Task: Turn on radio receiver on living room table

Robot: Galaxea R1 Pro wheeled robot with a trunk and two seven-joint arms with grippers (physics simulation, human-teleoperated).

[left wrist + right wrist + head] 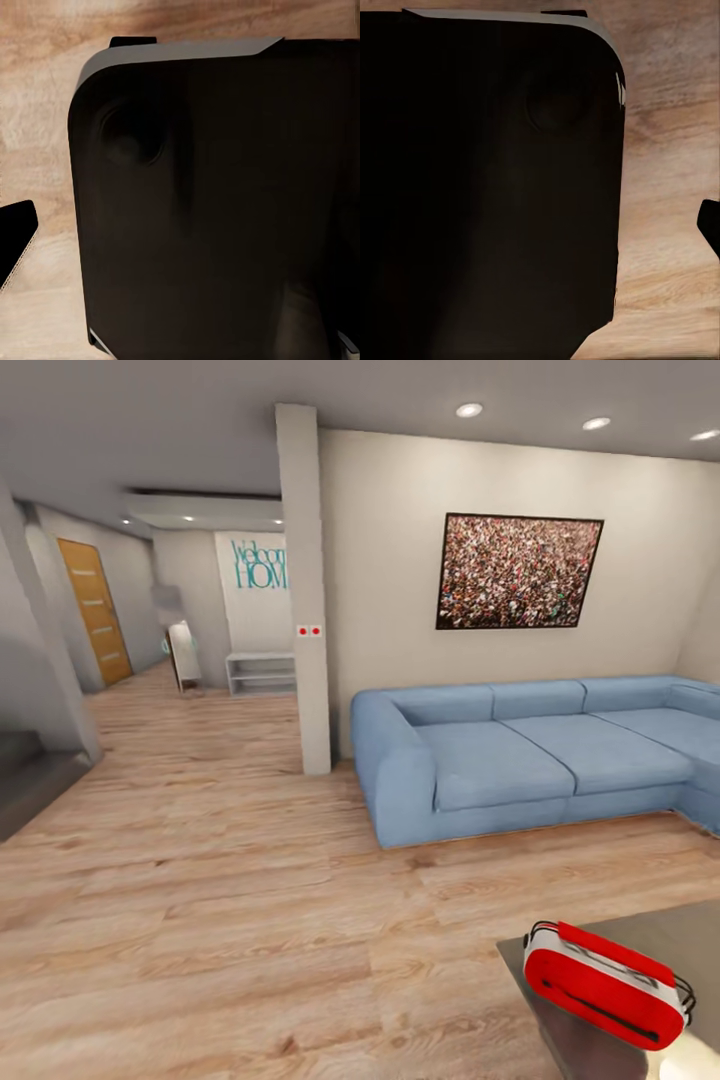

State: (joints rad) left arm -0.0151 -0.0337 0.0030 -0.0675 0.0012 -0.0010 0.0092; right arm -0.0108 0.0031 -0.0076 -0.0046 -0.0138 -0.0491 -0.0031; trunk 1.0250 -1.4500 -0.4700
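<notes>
Grippers' state I cannot tell: both wrist views look past a dark robot body point(210, 202) to plank floor. Beyond the sofa point(540, 755), the table point(690, 935) bears the radio point(605, 980) at its near corner. Approach step, I judge; next, drive closer and raise an arm

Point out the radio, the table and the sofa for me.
radio point(600, 982), head view, on its red top face.
table point(690, 935), head view, on the bare grey top behind the radio.
sofa point(520, 755), head view, on a seat cushion.
</notes>
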